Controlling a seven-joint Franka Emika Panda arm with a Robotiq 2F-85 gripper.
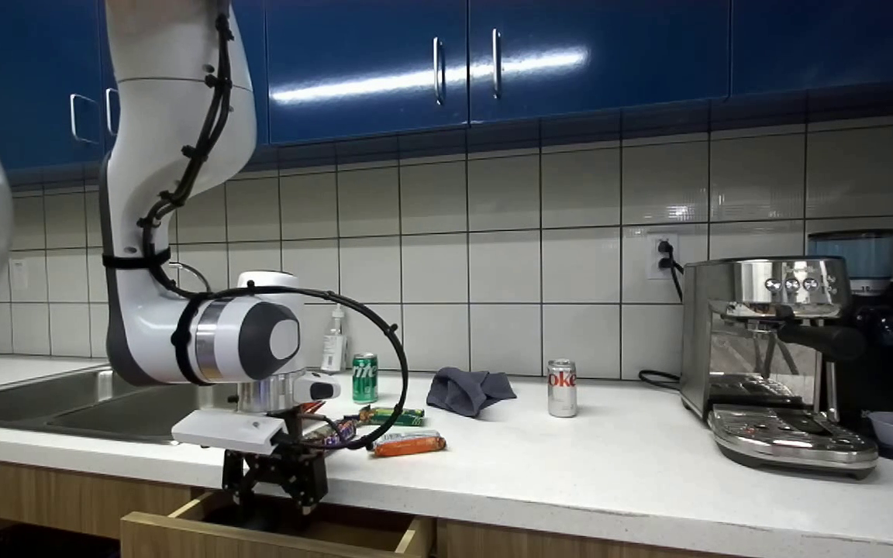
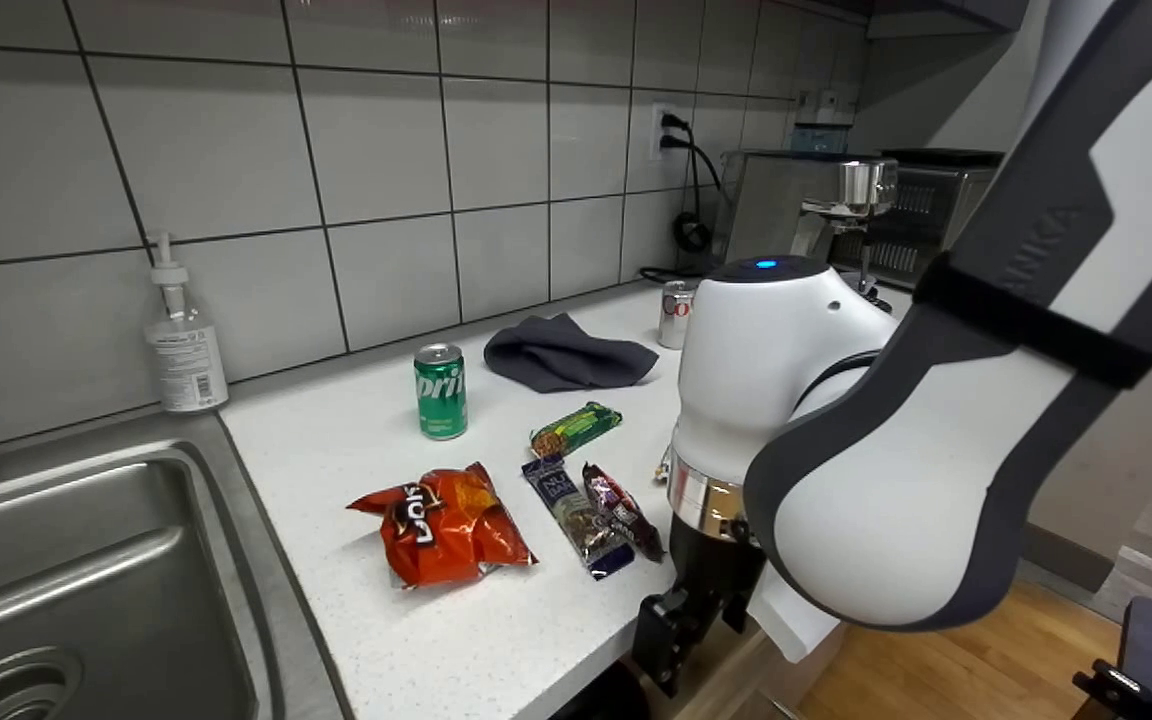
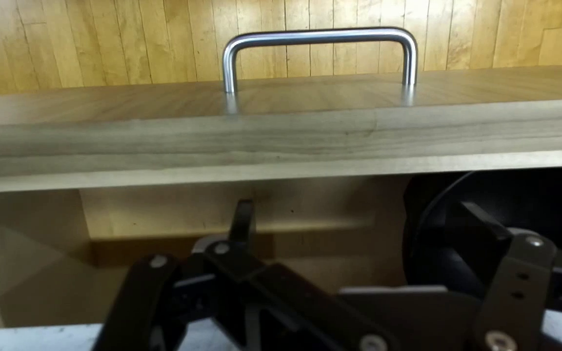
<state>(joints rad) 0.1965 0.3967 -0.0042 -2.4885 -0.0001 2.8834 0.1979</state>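
My gripper (image 3: 361,219) hangs over an open wooden drawer (image 3: 281,139), fingers spread wide with nothing between them. In an exterior view the gripper (image 1: 274,496) stands just in front of the counter edge, pointing down into the drawer (image 1: 245,539). A silver handle (image 3: 320,36) is on the drawer front. Inside the drawer, under the right finger, lies a dark round container (image 3: 549,200), partly hidden by that finger. On the counter nearby are a red Doritos bag (image 2: 456,525), a purple-ended bar (image 2: 576,510), a dark red bar (image 2: 624,512), a green packet (image 2: 576,430) and an orange-wrapped bar (image 1: 408,444).
A green Sprite can (image 2: 440,390), a grey cloth (image 2: 566,355) and a Coke can (image 1: 562,387) stand farther back. A soap bottle (image 2: 184,345) is near the metal sink (image 2: 86,540). An espresso machine (image 1: 772,372) occupies the counter's far end. Blue cabinets (image 1: 369,46) hang above.
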